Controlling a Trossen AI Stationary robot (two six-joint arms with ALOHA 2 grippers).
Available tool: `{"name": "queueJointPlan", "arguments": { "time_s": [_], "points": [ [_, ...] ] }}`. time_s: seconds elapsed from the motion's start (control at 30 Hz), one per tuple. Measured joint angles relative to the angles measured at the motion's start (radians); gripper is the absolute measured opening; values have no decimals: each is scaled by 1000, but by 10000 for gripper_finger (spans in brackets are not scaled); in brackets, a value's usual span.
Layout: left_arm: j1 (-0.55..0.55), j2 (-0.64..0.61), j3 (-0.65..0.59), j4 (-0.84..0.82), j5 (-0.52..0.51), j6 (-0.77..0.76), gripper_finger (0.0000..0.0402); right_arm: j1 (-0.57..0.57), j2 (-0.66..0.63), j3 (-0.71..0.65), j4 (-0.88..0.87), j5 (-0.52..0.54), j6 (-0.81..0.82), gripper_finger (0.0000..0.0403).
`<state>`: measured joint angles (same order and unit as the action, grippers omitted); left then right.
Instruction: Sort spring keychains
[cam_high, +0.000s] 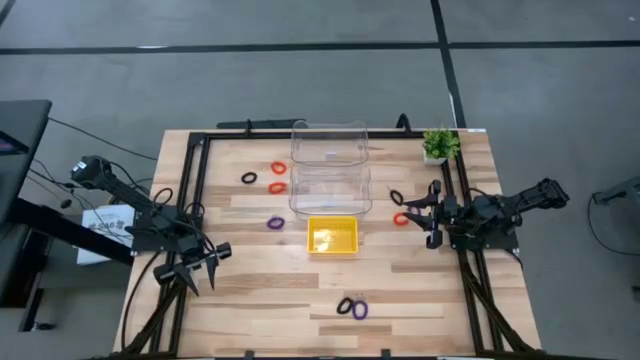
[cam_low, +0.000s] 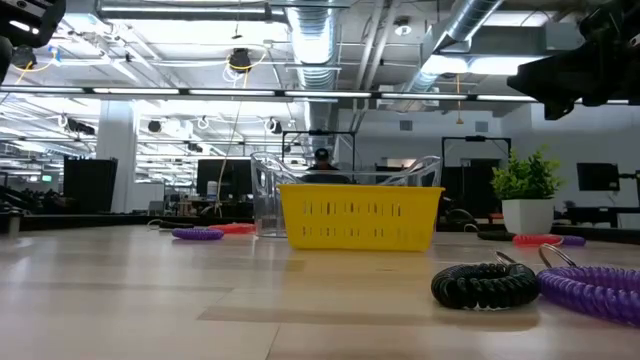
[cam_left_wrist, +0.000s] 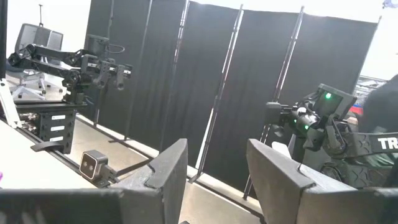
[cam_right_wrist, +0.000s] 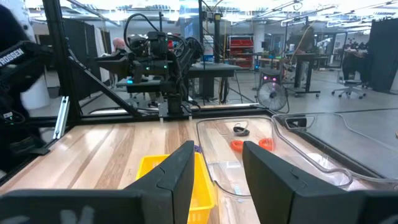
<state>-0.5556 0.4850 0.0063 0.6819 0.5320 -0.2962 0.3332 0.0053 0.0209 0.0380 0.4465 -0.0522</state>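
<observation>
Several spring keychains lie flat on the wooden table. Two orange ones (cam_high: 278, 168) (cam_high: 277, 187) and a black one (cam_high: 249, 178) lie left of the clear bins. A purple one (cam_high: 275, 223) lies left of the yellow tray (cam_high: 332, 236). A black (cam_high: 397, 198) and an orange one (cam_high: 401, 219) lie just before my right gripper (cam_high: 422, 214), which is open and raised. A black (cam_low: 483, 285) and purple pair (cam_low: 595, 290) sits near the near edge. My left gripper (cam_high: 207, 266) hovers open at the table's left, away from all of them.
Two clear plastic bins (cam_high: 330, 145) (cam_high: 330, 190) stand behind the yellow tray. A small potted plant (cam_high: 438, 145) sits at the far right corner. A black frame (cam_high: 200, 150) runs along the table's edges. Bare wood lies between the tray and the near pair.
</observation>
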Motion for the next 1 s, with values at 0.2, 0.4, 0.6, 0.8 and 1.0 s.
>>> {"name": "queueJointPlan", "arguments": {
  "time_s": [0.2,0.4,0.6,0.8,1.0],
  "points": [
    [0,0,0,0,0,0,164,0,0,0,0,0,0,130],
    [0,0,0,0,-7,4,164,0,0,0,0,0,0,130],
    [0,0,0,10,-245,115,164,0,0,0,0,0,0,130],
    [0,0,0,47,-379,136,164,0,0,0,0,0,0,130],
    [1,0,0,45,-563,135,164,0,0,0,0,0,0,130]
  ]
}}
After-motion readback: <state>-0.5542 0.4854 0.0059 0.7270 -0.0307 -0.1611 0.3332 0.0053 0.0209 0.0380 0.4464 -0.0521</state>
